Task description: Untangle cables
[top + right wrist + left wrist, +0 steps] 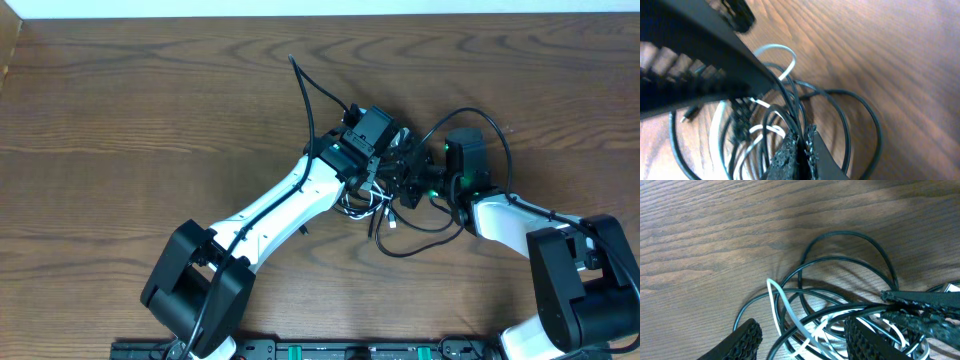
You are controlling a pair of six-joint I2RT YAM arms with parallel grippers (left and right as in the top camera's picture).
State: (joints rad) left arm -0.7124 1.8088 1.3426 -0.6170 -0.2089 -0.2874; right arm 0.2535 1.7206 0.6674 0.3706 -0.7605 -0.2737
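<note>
The tangle of cords [378, 205] is laid on the table [150, 100], right of centre and nearer the near edge than the far one. One cord end [293, 62] is run out from it toward the near edge. The left gripper [805, 342] is set over the tangle from the left and the right gripper [799, 150] from the right, their tips just beside each other among the loops.
</note>
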